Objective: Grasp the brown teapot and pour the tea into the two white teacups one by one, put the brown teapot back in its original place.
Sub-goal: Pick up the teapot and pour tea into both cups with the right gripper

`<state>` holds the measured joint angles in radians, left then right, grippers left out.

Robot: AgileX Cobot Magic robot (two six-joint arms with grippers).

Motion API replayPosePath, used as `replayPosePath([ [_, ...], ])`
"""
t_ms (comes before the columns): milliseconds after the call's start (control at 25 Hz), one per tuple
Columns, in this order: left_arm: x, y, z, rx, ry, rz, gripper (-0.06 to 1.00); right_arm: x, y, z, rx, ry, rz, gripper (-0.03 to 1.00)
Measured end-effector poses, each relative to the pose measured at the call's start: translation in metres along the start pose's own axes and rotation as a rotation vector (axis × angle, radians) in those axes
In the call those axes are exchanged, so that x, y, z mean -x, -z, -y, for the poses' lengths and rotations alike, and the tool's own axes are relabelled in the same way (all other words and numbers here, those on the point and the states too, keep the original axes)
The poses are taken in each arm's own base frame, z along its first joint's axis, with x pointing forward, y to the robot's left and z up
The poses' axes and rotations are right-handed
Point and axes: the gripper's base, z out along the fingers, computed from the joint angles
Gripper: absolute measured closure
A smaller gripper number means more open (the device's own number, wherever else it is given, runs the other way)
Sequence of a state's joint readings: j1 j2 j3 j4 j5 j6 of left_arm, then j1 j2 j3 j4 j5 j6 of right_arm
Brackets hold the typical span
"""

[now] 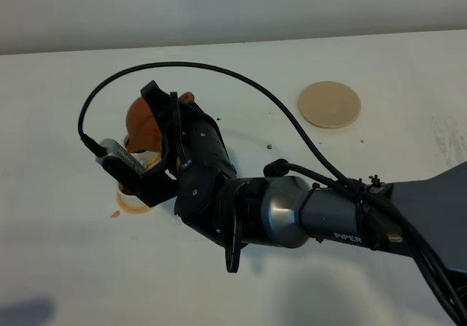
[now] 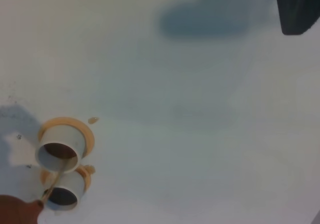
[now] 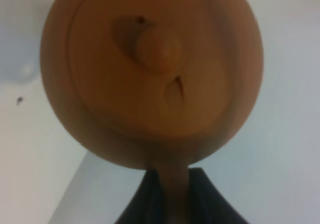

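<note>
Tea streamed from the brown teapot (image 1: 143, 125), tilted over the two white teacups (image 2: 60, 148) on their orange saucers (image 2: 89, 136) and clamped by its handle in the right gripper (image 3: 172, 184). Pouring appeared well under way, both cups showing dark liquid. Next would come levelling the pot and carrying it to the beige coaster (image 1: 329, 104), across open bench (image 1: 219, 282). The left gripper was out of view.
</note>
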<state>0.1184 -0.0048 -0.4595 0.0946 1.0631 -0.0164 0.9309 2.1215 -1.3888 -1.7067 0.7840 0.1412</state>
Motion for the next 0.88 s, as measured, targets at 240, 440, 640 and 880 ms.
replayPosePath([
  [240, 0.0, 0.0, 0.0, 0.0, 0.0, 0.0, 0.67, -0.0019, 0.0014, 0.0027, -0.007, 0.007, -0.005, 0.88],
  [440, -0.0001, 0.0, 0.0, 0.0, 0.0, -0.001, 0.67, -0.0019, 0.0014, 0.0027, -0.007, 0.007, -0.005, 0.88],
  [640, -0.0001, 0.0, 0.0, 0.0, 0.0, -0.001, 0.67, -0.002, 0.0014, 0.0027, -0.007, 0.012, -0.007, 0.88],
  [880, -0.0004, 0.0, 0.0, 0.0, 0.0, -0.005, 0.67, -0.0021, 0.0014, 0.0025, -0.005, 0.028, -0.007, 0.88],
])
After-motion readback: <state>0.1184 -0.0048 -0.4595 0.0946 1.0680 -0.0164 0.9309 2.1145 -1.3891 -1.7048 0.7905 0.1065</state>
